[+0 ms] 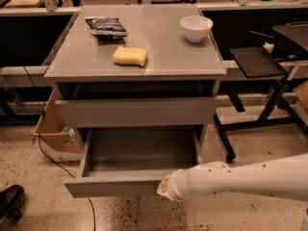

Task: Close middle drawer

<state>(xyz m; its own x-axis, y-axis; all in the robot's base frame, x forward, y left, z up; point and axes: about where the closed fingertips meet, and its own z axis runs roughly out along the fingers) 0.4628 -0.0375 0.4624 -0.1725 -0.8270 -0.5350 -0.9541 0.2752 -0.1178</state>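
Middle drawer [139, 153] is pulled well out toward the camera, 6 o'clock in frame, grey floor exposed. Its front panel is flat with no handle, so closing it should be a push, not a grab. Gripper [166, 190] sits at the panel's outer face, toward its 3 o'clock end, apparently touching; fingers together. Arm [250, 177] comes in low from 3 o'clock, probably to drive toward 12. Off-centre contact could rack the drawer. Upper drawer is partly open at 12 o'clock. Sponge [130, 56], bowl [196, 28] and bag [106, 26] sit on the cabinet top [163, 52], well apart from the push.
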